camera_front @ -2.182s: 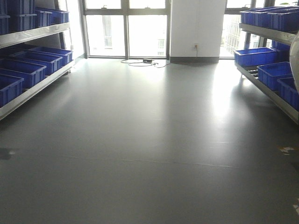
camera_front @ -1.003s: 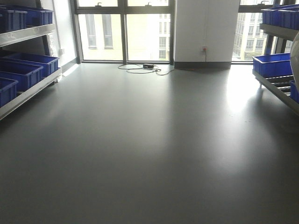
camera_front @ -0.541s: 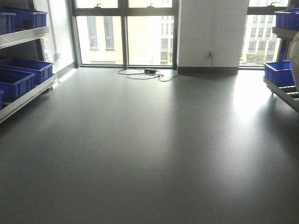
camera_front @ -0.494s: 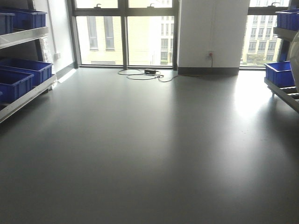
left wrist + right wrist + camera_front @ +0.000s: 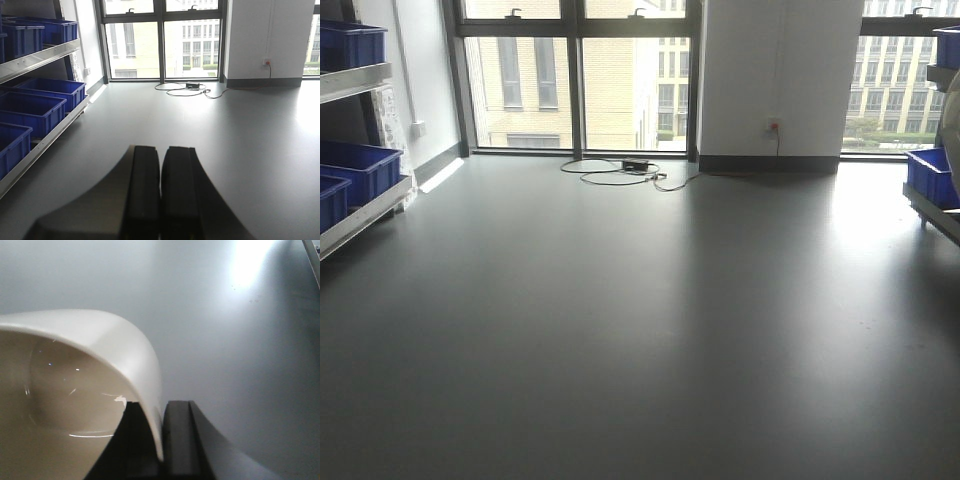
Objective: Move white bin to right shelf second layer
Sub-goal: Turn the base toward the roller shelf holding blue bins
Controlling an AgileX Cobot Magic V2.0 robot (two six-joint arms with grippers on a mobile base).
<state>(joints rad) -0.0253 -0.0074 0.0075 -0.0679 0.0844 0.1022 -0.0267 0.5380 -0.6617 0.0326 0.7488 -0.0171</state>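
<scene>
Transport was the step, we judged: our right gripper (image 5: pixel 161 421) pinched one wall of the white bin (image 5: pixel 75 355) above bare floor (image 5: pixel 640 300), while the left gripper (image 5: pixel 161 170) sat pressed together, empty. We needed a level, steady carry toward the right shelf (image 5: pixel 932 208).

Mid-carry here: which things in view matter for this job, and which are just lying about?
Job: white bin, its wall pinched in the right gripper; right shelf, at the front view's right edge.
Lying about: blue crates, floor cable, wall socket.
</scene>
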